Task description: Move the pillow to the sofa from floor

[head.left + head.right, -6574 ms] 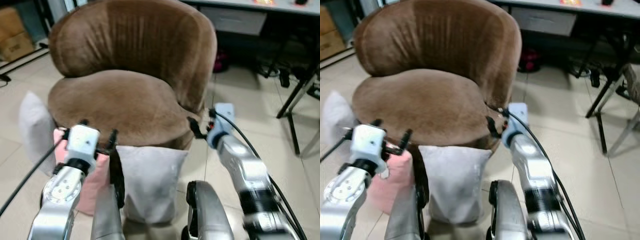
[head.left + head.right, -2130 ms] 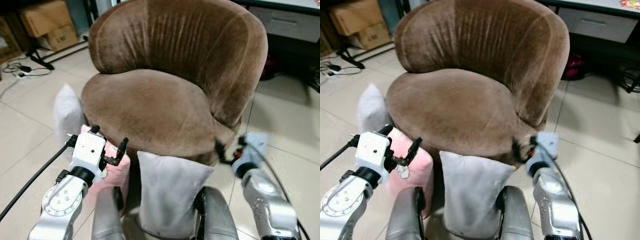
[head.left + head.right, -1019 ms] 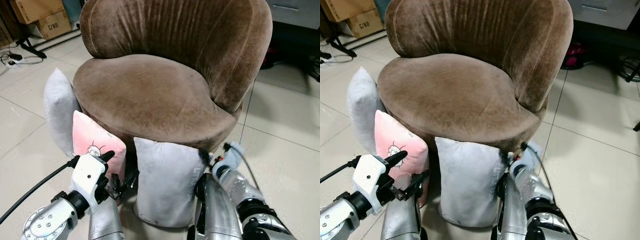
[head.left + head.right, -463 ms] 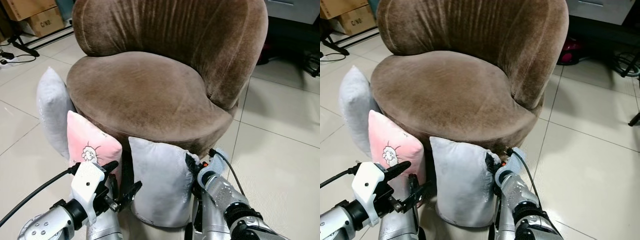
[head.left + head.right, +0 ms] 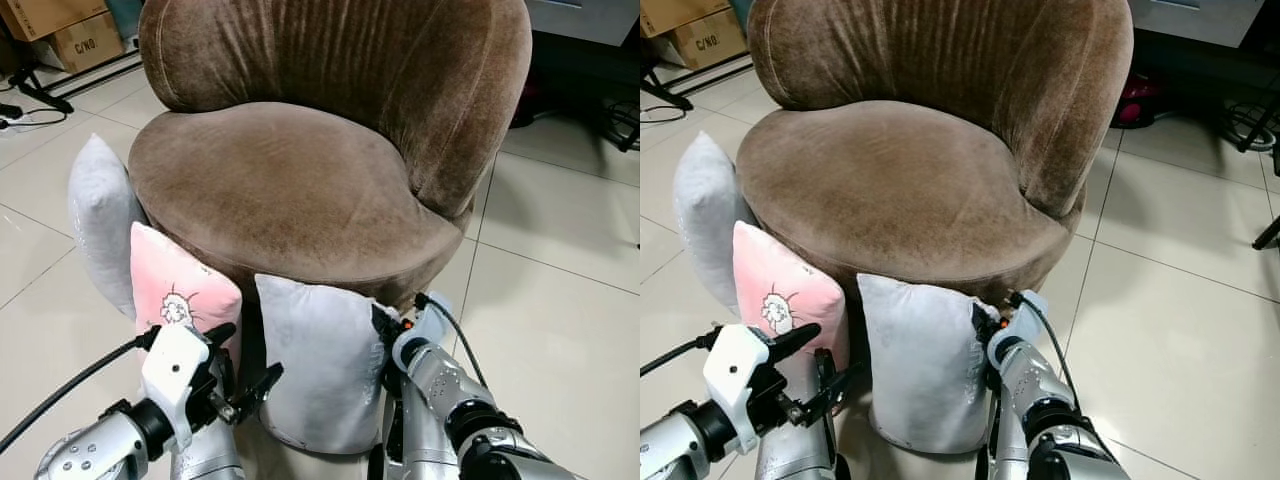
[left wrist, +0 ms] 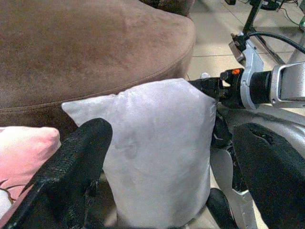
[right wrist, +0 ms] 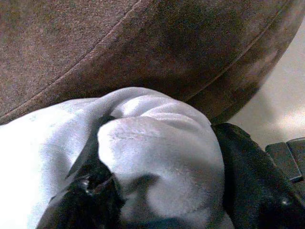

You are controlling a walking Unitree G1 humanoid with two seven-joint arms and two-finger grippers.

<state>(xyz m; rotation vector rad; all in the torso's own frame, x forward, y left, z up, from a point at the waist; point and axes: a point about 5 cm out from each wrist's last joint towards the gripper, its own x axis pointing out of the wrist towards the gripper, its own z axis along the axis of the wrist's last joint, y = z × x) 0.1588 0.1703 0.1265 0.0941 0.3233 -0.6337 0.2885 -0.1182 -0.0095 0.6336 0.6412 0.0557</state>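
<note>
Head stereo pair looks steeply down, close over brown armchair (image 5: 320, 190). Left wrist view faces across the grey pillow (image 6: 157, 148) from near; right wrist view sits pressed against its corner. All share pillow, seat edge.

Sofa seat (image 5: 280, 190) bare; pink pillow (image 5: 175, 295) crowds grey pillow's (image 5: 320, 360) left.

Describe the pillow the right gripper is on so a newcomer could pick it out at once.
Find the round brown velvet sofa chair; three pillows stand on the tiled floor leaning against its front and side. The one meant is the plain grey pillow at the front, whose upper corner the right gripper pinches. Unlike the pink cartoon pillow beside it and the other grey pillow farther round, it stands directly before the robot.
</note>
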